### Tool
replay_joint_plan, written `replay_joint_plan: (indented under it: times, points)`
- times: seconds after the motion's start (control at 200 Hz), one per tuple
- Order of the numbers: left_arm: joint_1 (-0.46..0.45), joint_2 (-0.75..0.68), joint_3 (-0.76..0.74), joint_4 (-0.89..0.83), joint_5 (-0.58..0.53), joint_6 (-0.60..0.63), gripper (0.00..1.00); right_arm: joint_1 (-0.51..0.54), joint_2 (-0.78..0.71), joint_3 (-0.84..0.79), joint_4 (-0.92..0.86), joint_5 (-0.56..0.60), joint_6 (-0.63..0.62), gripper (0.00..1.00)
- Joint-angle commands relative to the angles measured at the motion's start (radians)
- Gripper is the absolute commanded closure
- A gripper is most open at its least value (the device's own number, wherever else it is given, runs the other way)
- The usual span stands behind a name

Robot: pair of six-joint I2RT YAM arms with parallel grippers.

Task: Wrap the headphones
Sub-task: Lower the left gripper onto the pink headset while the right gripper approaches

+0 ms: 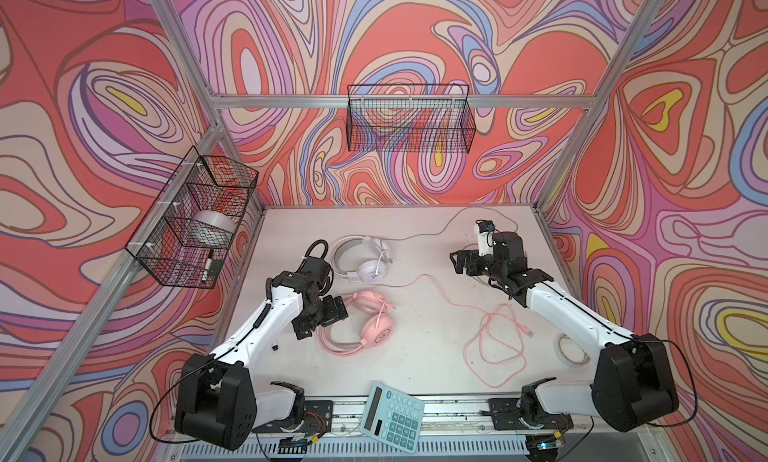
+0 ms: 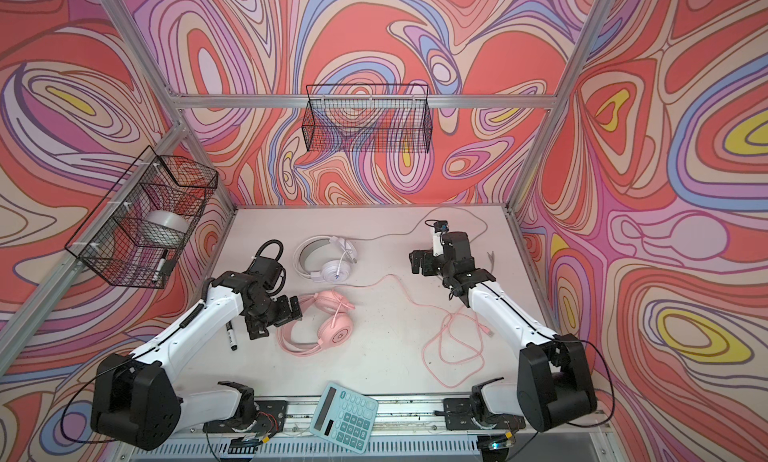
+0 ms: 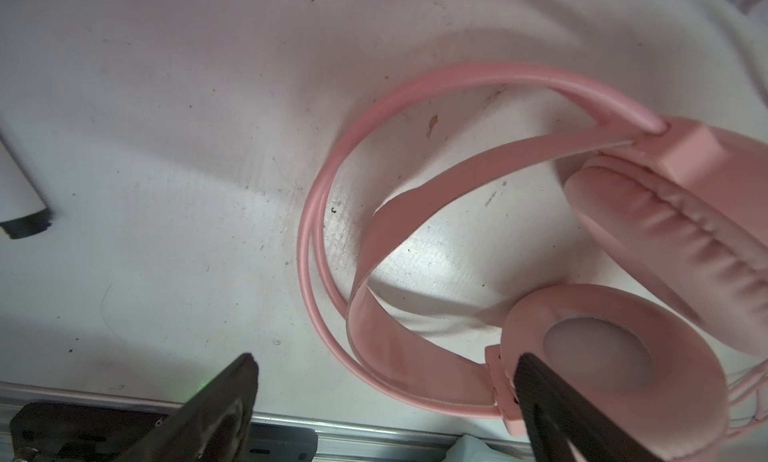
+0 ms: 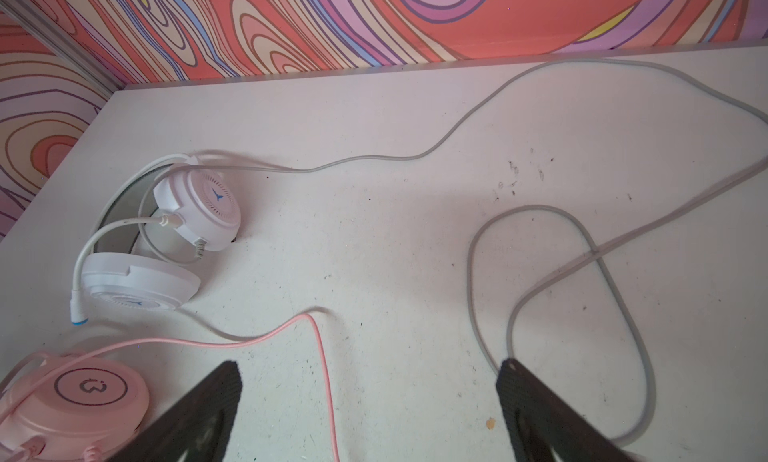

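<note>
The pink headphones lie near the table's middle, and their pink cable trails to loose loops on the right. Behind them rest the white headphones, whose grey cable runs toward the back right. My left gripper is open over the pink headband, holding nothing. My right gripper is open above the table. The pink cable runs between its fingers and a grey cable loop lies beside one finger.
A teal calculator lies on the front edge and a tape roll at the right by the right arm. A marker lies under the left arm. Wire baskets hang on the left wall and the back wall.
</note>
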Motion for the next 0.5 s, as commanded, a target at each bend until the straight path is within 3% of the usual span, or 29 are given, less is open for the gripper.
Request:
replay_joint_plan:
  times: [0.0, 0.155, 0.311, 0.496]
  points:
    - [-0.005, 0.000, -0.055, 0.020, -0.028, -0.094, 0.00, 0.013, -0.016, -0.027, 0.027, 0.021, 0.031, 0.02]
    - [-0.008, 0.018, -0.108, 0.091, 0.008, -0.120, 0.00, 0.018, -0.014, -0.035, 0.035, 0.017, 0.040, 0.01]
    - [-0.009, 0.051, -0.116, 0.105, -0.037, -0.121, 0.00, 0.025, -0.014, -0.039, 0.040, 0.017, 0.045, 0.01]
    - [-0.009, 0.082, -0.168, 0.194, -0.005, -0.153, 0.10, 0.029, -0.015, -0.051, 0.047, 0.023, 0.055, 0.02]
